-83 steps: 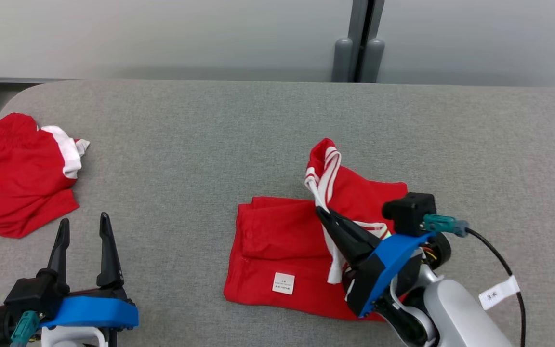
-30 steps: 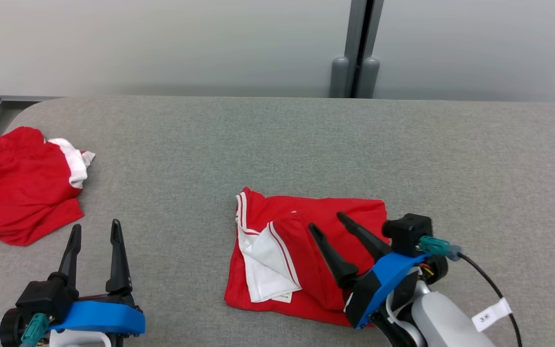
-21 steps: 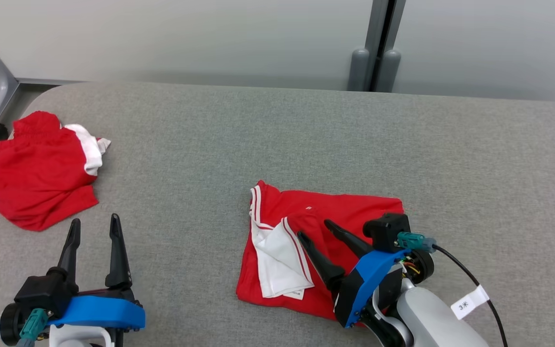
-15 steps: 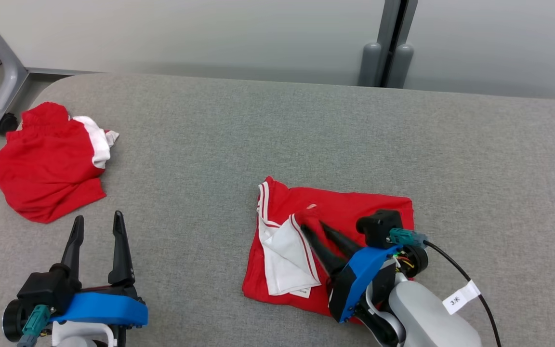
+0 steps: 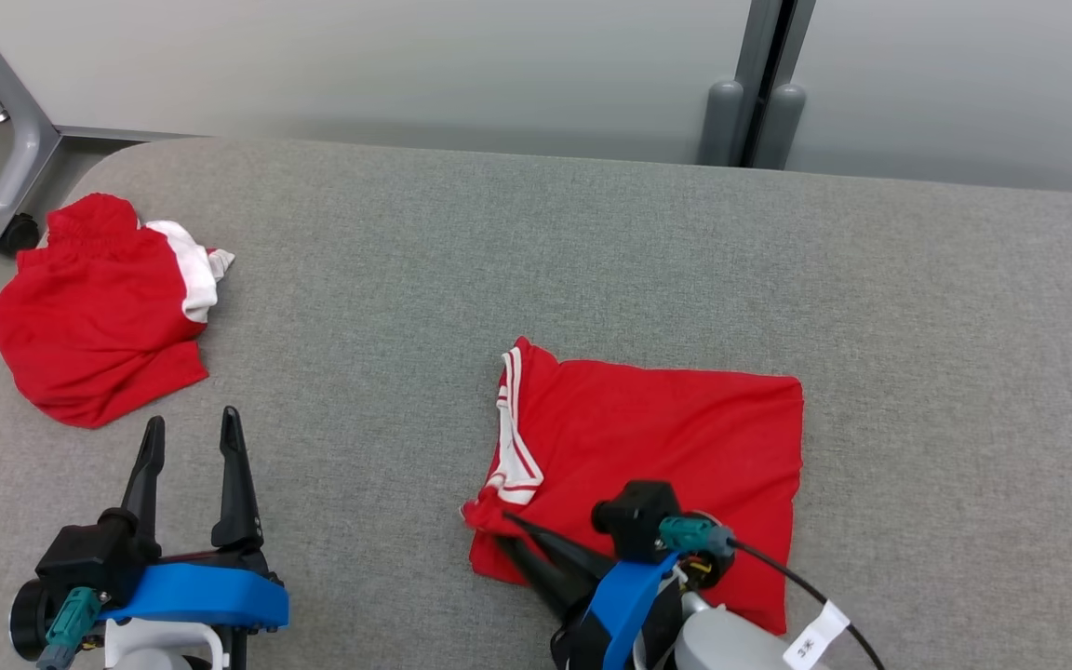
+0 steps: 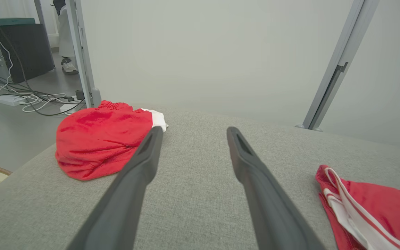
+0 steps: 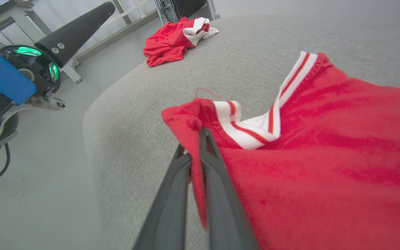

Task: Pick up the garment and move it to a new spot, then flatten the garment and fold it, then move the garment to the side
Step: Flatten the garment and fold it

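A: Where do we have the garment (image 5: 657, 437) now?

B: We see it flat on the grey table (image 5: 592, 233), a little right of the middle and toward the near edge. It is a red rectangle with its striped trim (image 5: 510, 437) running down the left side.

A: A second ago we could see a white flap turned back on its near left part.

B: That has gone from our view. The top face is plain red now, apart from the trim.

A: And the right gripper (image 5: 491, 524)?

B: A second ago its fingers stood spread above the middle of the cloth. Now we find them pressed together on the near left corner, with a fold of red fabric pinched between them. In the right wrist view that corner stands bunched above the tips, with a bit of trim just beside it.

A: The left gripper (image 5: 190, 423)?

B: Same as before, as far as we can tell. It is at the near left over bare table, fingers spread with nothing between them, well apart from the garment.

A: The second red garment (image 5: 99, 307)?

B: Still a crumpled heap at the far left edge, with a white patch on its right side. It sits elsewhere in the picture than before, but so do the table edge and the post (image 5: 759, 84), so we put that down to the head camera turning.
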Robot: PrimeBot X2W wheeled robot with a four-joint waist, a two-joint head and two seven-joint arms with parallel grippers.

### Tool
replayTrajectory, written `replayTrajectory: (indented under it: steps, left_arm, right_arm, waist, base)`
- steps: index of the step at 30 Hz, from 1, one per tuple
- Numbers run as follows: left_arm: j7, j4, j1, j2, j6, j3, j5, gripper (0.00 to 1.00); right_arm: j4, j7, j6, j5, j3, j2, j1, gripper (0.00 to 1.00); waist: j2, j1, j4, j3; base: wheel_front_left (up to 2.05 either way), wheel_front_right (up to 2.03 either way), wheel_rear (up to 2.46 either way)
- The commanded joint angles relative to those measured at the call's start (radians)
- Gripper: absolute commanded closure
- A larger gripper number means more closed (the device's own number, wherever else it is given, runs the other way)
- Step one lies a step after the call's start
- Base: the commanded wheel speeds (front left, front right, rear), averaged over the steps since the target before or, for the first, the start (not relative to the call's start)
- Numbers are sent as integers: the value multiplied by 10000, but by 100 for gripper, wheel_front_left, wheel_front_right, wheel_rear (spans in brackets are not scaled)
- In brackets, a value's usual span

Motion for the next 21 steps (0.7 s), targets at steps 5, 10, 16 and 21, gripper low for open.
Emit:
replayTrajectory:
  steps: [5,10,16,21]
  left_arm:
    - [-41,53,-97,46,-21,-12,-12,0]
    - [-41,29,46,70,-21,83,29,0]
    - [-41,-82,164,49,-21,207,123,0]
    - [-41,-145,329,77,-21,288,193,0]
  right_arm:
    - [-10,-174,1,374,670,-18,150,0]
    - [28,-581,1,429,518,-18,18,0]
    - [-106,-984,1,158,-643,-326,15,0]
    - [-317,-1100,1,-414,-2383,-612,355,0]
  waist:
    - [0,-1,-97,-65]
    - [0,-1,-306,-202]
    - [0,-1,-694,-404]
    - [0,-1,-1054,-631]
  base:
    - [0,0,0]
    - [0,0,0]
    - [0,0,0]
    - [0,0,0]
